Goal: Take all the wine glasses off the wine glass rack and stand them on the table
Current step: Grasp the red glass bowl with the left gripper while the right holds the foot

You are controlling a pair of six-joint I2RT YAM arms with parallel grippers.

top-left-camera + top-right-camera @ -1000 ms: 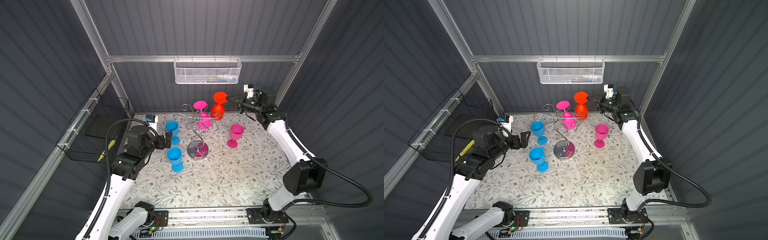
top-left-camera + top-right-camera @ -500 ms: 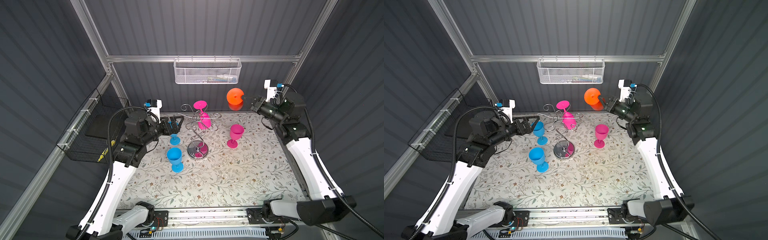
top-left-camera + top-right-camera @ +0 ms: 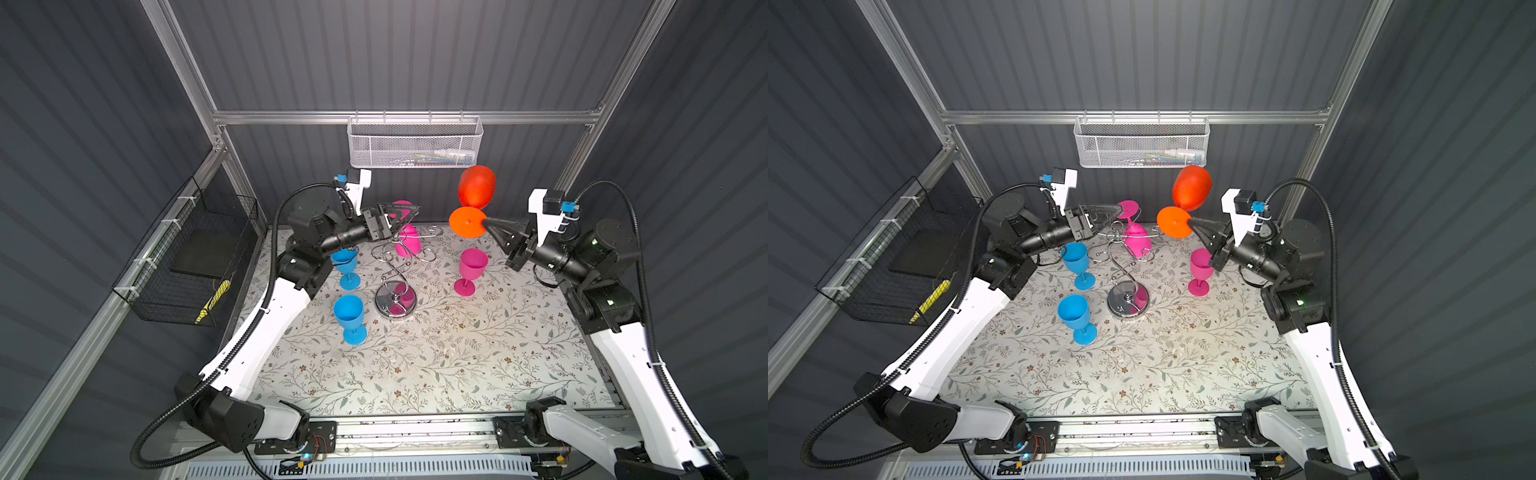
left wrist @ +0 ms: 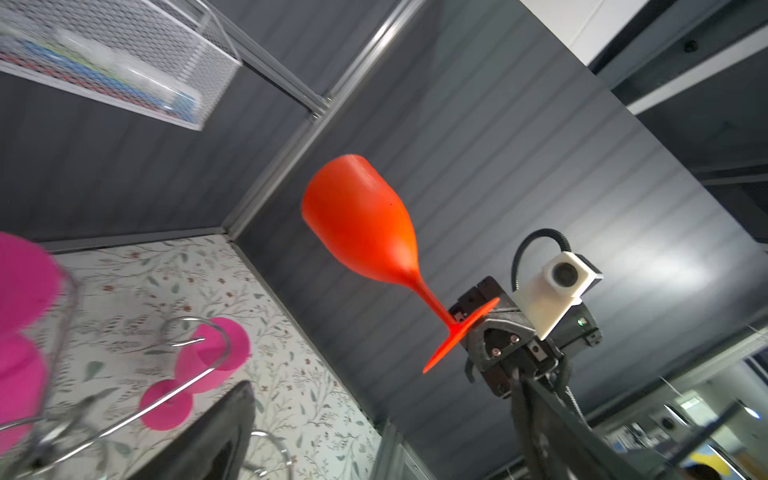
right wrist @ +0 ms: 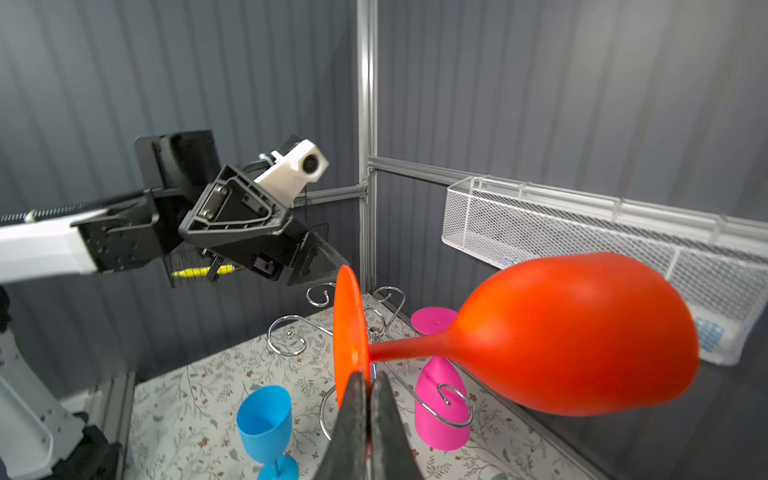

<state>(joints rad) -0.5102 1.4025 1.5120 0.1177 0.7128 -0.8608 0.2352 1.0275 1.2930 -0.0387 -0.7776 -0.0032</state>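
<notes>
An orange wine glass (image 3: pixel 477 187) (image 3: pixel 1192 188) (image 4: pixel 361 220) (image 5: pixel 573 332) hangs in the air at the back right, clear of the wine glass rack, bowl tilted up and back. My right gripper (image 3: pixel 488 222) (image 3: pixel 1190 222) (image 5: pixel 368 376) is shut on the rim of its foot. The chrome wine glass rack (image 3: pixel 395 299) (image 3: pixel 1127 299) (image 5: pixel 291 332) stands mid-table. A pink glass (image 3: pixel 407 245) (image 3: pixel 1137 241) (image 5: pixel 440 407) hangs upside down on it. My left gripper (image 3: pixel 405 214) (image 3: pixel 1113 216) (image 4: pixel 380 380) is open at the rack's top beside the pink glass's foot, holding nothing.
Two blue glasses (image 3: pixel 348 309) (image 3: pixel 345 262) stand left of the rack. A pink glass (image 3: pixel 471 266) stands to its right, under the orange one. A white mesh basket (image 3: pixel 415 143) hangs on the back wall, and a black wire basket (image 3: pixel 191 257) on the left wall.
The right gripper carried the orange glass away from the rack, rightward and up, turning its bowl upward. The left arm rose from beside the blue glasses to the rack's top, gripper open.
</notes>
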